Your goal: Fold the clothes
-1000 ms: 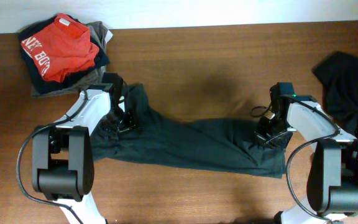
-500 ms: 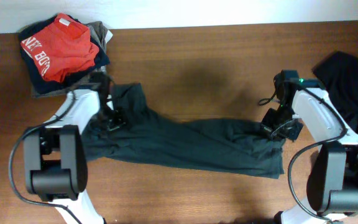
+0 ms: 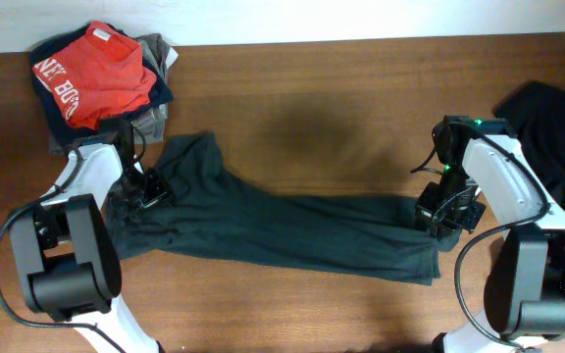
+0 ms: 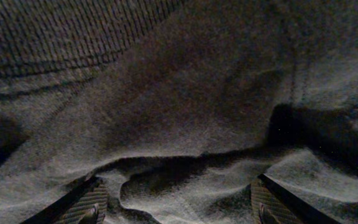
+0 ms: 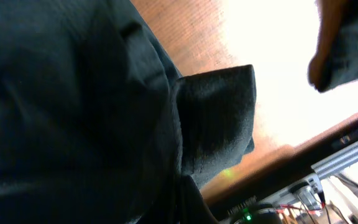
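Up close at the left wrist, left gripper (image 4: 178, 206) gapes wide over dark garment (image 3: 282, 230); overhead and right wrist views show right gripper (image 3: 446, 216) pinching its end.

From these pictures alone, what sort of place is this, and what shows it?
Probably a robot test bench for folding laundry: a brown wooden table, a dark grey garment stretched across it, and a pile of clothes topped by a red printed shirt.

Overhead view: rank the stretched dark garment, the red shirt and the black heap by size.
Largest: dark garment. The black heap and red shirt look about alike; the heap runs past the edge, so no ranking.
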`<control>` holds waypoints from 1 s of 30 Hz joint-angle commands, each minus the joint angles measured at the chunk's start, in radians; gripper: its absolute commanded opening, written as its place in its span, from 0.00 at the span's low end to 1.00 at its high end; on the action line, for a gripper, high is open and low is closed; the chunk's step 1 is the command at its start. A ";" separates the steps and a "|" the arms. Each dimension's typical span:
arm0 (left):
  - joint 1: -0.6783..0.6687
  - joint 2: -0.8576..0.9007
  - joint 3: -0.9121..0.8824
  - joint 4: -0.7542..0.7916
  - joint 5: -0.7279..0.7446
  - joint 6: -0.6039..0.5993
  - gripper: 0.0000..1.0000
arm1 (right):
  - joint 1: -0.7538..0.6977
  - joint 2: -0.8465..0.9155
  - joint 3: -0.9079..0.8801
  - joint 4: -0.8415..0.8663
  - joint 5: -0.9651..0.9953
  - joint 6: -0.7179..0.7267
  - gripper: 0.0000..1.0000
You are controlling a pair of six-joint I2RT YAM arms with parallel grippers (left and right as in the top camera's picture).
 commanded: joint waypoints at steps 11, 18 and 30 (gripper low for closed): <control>0.054 0.028 -0.003 0.006 -0.041 -0.010 0.73 | 0.001 -0.002 -0.060 -0.020 -0.014 0.006 0.09; 0.067 0.027 0.031 -0.033 -0.042 -0.010 0.75 | 0.000 -0.002 -0.077 -0.005 -0.013 -0.006 0.19; 0.060 0.027 0.335 -0.379 -0.111 0.010 0.87 | -0.003 -0.002 -0.063 0.124 -0.010 -0.128 0.71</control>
